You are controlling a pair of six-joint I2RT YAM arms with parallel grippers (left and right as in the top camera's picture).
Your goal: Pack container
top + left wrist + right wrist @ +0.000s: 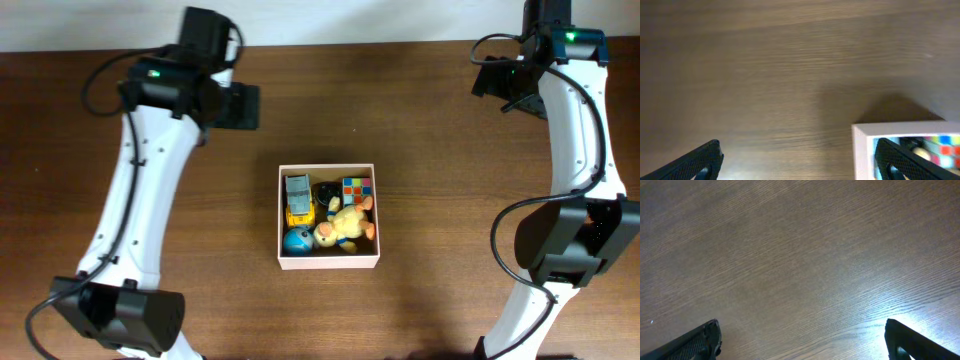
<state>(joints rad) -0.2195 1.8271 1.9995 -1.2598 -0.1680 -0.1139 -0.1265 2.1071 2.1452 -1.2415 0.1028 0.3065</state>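
The container (329, 262), a square shallow box with cream-white walls, sits mid-table. It holds a yellow plush duck (345, 226), a blue ball (297, 240), a yellow toy truck (298, 199), a colourful cube (356, 189) and a dark toy (327, 192). One corner of the container (863, 150) shows in the left wrist view. My left gripper (800, 167) is open and empty, raised just to the left of the box. My right gripper (802, 342) is open and empty over bare wood at the far right.
The brown wooden table (450, 150) runs to a pale wall at the far edge. The left arm (140, 190) and right arm (575, 150) stand at the table's two sides.
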